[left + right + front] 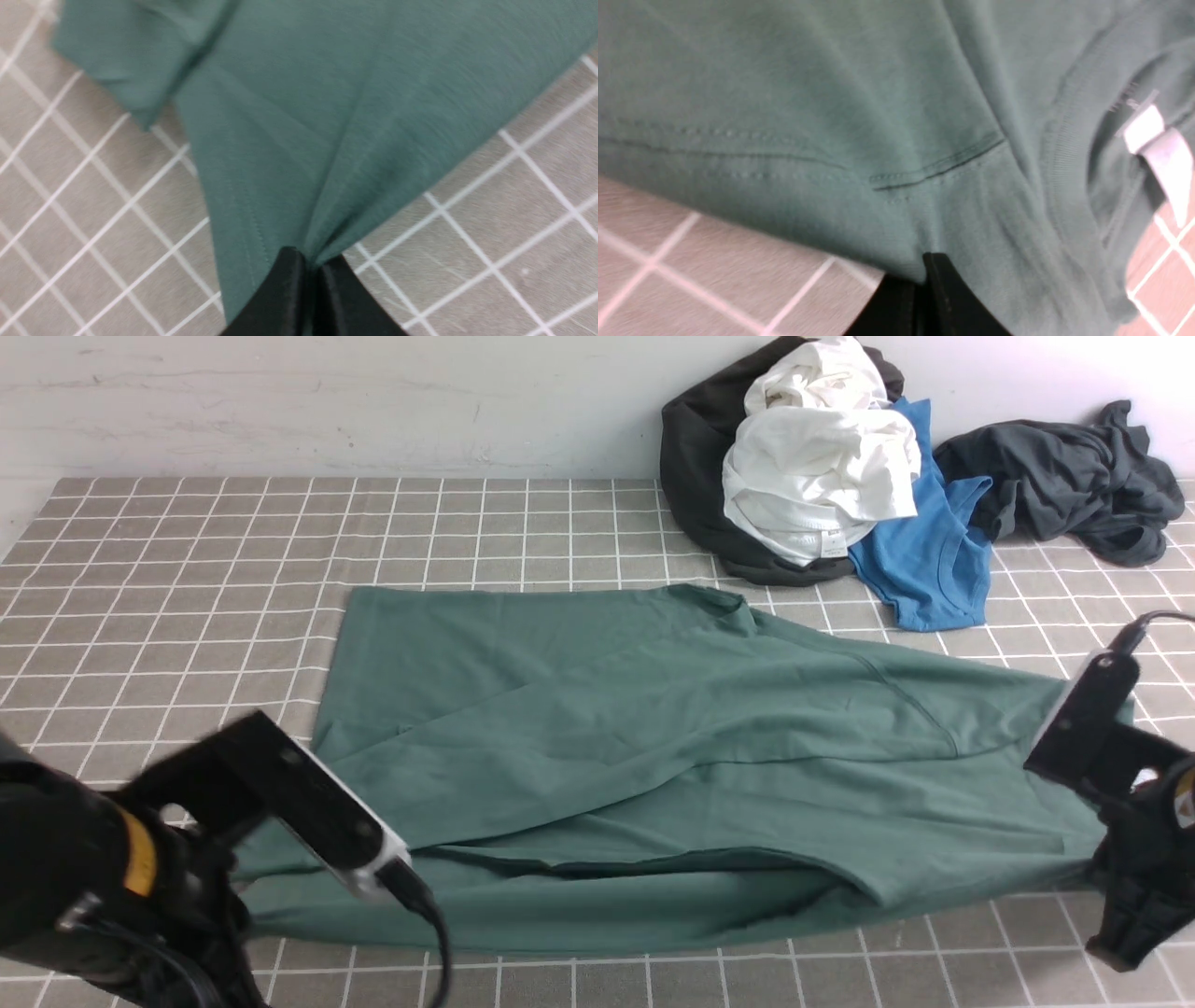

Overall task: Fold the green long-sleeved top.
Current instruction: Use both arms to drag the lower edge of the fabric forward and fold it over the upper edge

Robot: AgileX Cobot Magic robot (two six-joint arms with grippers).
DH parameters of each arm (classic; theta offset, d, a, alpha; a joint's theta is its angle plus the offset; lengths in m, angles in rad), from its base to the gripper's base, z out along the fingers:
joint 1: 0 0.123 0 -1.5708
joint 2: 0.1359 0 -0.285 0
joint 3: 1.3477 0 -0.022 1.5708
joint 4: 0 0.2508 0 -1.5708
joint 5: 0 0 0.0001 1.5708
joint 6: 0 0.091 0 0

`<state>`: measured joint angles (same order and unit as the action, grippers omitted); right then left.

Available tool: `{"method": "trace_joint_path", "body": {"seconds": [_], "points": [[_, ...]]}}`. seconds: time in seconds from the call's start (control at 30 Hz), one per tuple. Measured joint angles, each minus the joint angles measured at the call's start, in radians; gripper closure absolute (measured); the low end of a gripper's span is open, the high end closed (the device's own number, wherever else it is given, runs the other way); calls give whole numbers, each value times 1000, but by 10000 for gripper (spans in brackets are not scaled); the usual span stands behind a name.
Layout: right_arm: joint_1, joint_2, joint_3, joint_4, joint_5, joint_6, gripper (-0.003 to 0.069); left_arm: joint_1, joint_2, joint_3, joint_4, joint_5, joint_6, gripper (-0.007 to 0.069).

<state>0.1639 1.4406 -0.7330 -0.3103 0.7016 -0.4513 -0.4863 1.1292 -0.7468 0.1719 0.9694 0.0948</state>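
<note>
The green long-sleeved top (653, 747) lies spread across the checked cloth, with a sleeve folded over its middle. My left gripper (314, 266) is shut on the top's near left hem corner (299, 186), where the cloth bunches into the black fingers (285, 289). In the front view the left arm (233, 821) covers that corner. My right gripper (924, 268) is shut on the top's near right edge by the shoulder seam (934, 168). The collar with its white label (1153, 140) lies close beside it. The right arm (1120, 775) stands at the top's right end.
A pile of clothes sits at the back right against the wall: a black garment (700, 476), white garments (822, 457), a blue top (934, 560) and a dark grey garment (1074, 476). The checked tablecloth (187, 569) stretches to the left.
</note>
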Motion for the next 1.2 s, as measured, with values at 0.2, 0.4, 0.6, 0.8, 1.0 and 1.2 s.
{"method": "trace_joint_path", "body": {"seconds": [0.2,0.4,0.6,0.8,1.0,1.2], "points": [[10,3,-130,26,-13,3,661,209,140,-207,-73,-36,5,608],[8,199,-347,2,-56,0,662,280,394,-518,-60,-99,29,608],[-18,453,-624,2,-49,2,662,303,732,-882,24,-109,19,608],[-34,625,-795,19,-26,61,656,303,1028,-1178,89,-100,-49,599],[-38,695,-877,34,-11,230,530,315,1192,-1366,107,-77,-95,460],[-17,659,-967,87,67,332,398,332,1198,-1446,123,13,-104,241]]}}
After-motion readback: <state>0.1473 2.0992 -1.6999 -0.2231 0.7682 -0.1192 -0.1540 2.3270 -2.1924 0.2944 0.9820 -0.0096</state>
